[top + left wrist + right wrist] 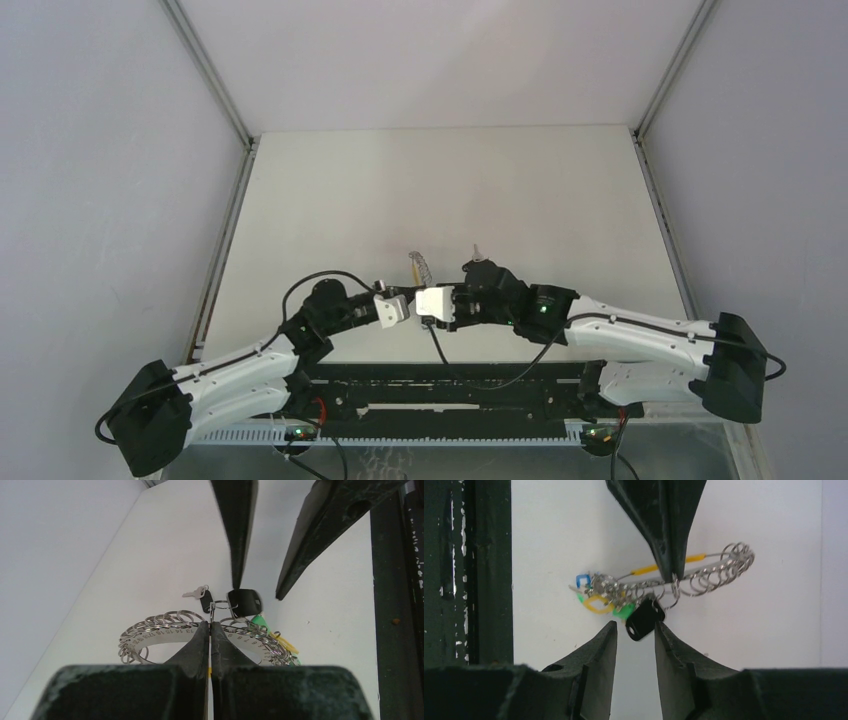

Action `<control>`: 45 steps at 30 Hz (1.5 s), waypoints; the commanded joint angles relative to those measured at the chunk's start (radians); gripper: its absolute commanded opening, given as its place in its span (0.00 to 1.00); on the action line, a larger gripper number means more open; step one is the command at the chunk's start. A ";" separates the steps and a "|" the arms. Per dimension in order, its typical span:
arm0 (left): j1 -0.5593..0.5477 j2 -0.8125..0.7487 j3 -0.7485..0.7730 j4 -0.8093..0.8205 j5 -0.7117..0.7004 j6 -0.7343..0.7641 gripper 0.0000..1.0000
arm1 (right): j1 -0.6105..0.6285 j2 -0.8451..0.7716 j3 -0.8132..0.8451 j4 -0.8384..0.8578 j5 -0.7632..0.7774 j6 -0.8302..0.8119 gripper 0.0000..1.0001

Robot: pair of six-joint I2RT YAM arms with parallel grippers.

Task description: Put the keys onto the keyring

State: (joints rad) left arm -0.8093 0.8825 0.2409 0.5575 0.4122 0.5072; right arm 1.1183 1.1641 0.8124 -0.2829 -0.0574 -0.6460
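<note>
My left gripper [210,624] is shut on the keyring [160,630], a silvery numbered loop strung with many small split rings, and holds it above the table. The keyring also shows in the right wrist view [719,570] and, small, in the top view [420,267]. A black key head [644,619] hangs from the ring beside the left fingertips. My right gripper [634,627] is open, its tips on either side of that black head [245,601]. Blue [583,580], yellow [596,605] and green [625,611] tags bunch at one end of the ring.
A small silver key with a black head [200,596] shows on the white table [450,190] beyond the ring. Grey walls with metal posts [210,75] enclose the table. Both arms meet near the table's front middle.
</note>
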 commanded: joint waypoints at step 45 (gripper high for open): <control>0.104 0.118 -0.077 0.503 0.202 -0.266 0.00 | -0.423 0.025 -0.088 0.514 -0.820 0.383 0.23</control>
State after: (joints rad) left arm -0.7116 1.0065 0.1593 0.9730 0.5915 0.2600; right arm 0.6941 1.1824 0.6838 0.2272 -0.8349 -0.2337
